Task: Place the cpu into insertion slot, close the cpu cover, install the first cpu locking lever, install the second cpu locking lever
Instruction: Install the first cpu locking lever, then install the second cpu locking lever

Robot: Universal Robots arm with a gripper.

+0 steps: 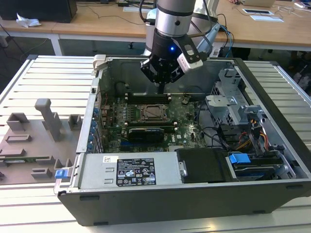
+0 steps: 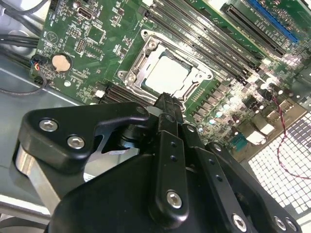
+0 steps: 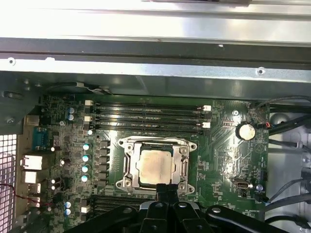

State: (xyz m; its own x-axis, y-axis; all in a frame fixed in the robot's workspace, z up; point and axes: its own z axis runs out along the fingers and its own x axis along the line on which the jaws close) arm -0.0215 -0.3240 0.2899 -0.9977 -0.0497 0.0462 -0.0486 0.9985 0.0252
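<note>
Two-fingered and pinching tight on nothing, hovering as the gripper (image 3: 167,188) just above one edge of the insertion slot (image 3: 122,182), apart from it in the exterior view. Sitting inside that slot, flat and square, showing its dull silver top through the window: the cpu (image 3: 154,167). Lying down around the cpu, framing it on all four sides: the cpu cover (image 3: 184,167). Spreading out beneath as the green board (image 3: 218,160), carrying long black memory slots (image 3: 146,116) just beside the socket on the side away from the fingertips, more of them running under the gripper in both wrist views. Sitting near one board corner: a round coin battery (image 3: 245,131). Enclosing all this as an open grey case (image 1: 170,204), resting on a slatted white table (image 1: 39,73). Standing well apart at the exterior view's left: a set of grey fixtures (image 1: 48,116).
</note>
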